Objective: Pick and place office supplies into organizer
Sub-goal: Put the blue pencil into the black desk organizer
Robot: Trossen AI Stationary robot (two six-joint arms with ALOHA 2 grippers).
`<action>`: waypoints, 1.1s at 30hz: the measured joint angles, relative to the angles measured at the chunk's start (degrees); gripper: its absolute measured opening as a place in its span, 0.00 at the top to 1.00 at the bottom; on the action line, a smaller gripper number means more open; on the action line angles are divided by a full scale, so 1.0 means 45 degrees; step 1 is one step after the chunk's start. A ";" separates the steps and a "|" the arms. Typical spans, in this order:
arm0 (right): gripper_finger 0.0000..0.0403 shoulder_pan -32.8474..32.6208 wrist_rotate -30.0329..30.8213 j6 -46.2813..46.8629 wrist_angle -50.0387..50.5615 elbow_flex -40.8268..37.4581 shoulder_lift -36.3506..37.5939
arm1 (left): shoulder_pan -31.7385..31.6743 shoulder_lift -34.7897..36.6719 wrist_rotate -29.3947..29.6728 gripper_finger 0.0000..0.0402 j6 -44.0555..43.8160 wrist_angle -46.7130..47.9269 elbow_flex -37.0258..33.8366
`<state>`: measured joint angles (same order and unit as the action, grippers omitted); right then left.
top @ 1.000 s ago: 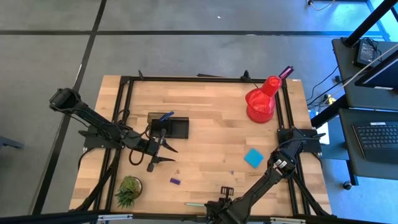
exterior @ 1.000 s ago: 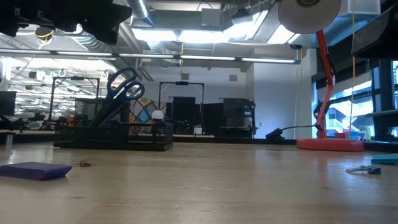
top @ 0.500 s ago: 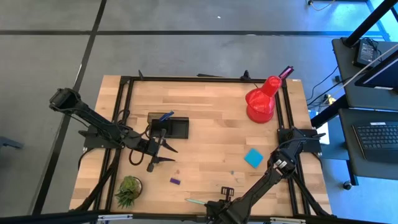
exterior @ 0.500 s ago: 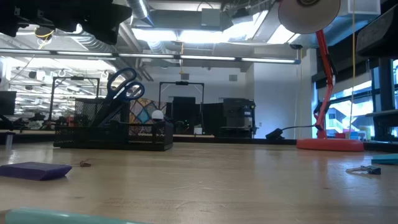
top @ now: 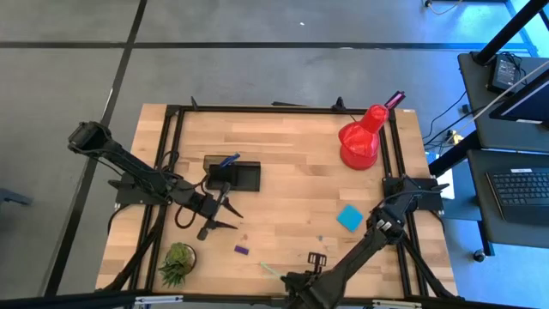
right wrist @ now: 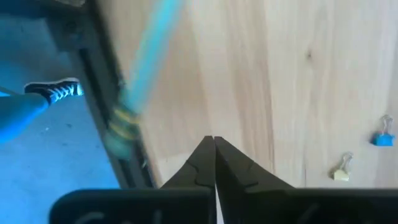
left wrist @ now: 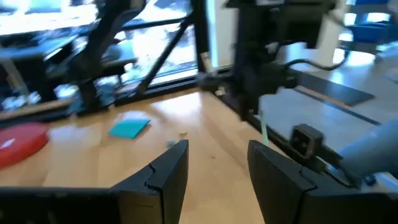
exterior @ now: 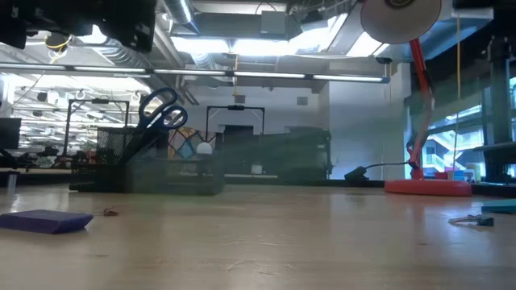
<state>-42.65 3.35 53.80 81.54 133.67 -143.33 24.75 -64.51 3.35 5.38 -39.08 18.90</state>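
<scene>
While empty, right tool (right wrist: 214, 163) fully closed

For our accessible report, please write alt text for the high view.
Seen from above, the left tool hangs open near a black organizer on a wooden table, with a red lamp and cyan sticky-note pad farther right.

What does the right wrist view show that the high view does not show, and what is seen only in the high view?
Only the right wrist view shows the right gripper from close by, its fingers shut with nothing between them, and a person's shoe on the floor beside the table. Only the high view shows the organizer, the red lamp, the potted plant, the cyan pad and the open left gripper near the organizer. Both show the wooden table and the teal pencil.
</scene>
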 joint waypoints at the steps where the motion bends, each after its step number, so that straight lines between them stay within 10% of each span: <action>1: 1.00 0.0076 -0.0019 -0.0005 0.0166 0.0082 0.0001 | 0.0004 0.0000 -0.0339 0.60 0.0280 -0.0121 0.0000; 20: 0.98 0.0932 -0.0140 -0.1022 0.0171 0.0266 0.0268 | 0.0005 0.0000 -0.2068 0.60 0.1088 -0.0864 0.0000; 33: 0.75 0.0824 -0.0238 -0.0856 -0.1689 0.0243 0.0277 | 0.0033 0.0000 -0.2043 0.60 0.1283 -0.0595 0.0000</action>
<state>-38.94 2.28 49.95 73.94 134.76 -142.08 24.90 -64.51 -5.85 11.15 -41.75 18.90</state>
